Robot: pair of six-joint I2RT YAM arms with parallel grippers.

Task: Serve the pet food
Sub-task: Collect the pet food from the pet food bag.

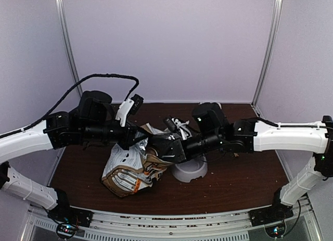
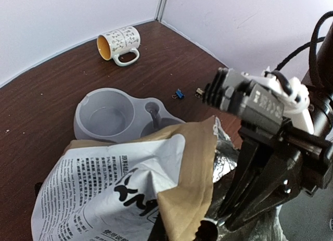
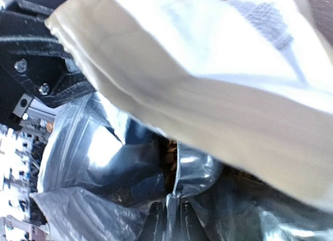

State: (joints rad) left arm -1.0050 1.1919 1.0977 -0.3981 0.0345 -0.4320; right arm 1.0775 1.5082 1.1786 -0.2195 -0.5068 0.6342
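Tabletop [image 1: 234, 184]: left gripper [image 1: 140, 139], right gripper [image 2: 229, 217] pinch bag [image 1: 130, 170].

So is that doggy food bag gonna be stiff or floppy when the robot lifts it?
Probably floppy: the bag is crumpled and folded over at the top. Its shiny foil lining looks thin and maybe slippery to pinch. The bag bulges low down, so it may be bottom-heavy and sag.
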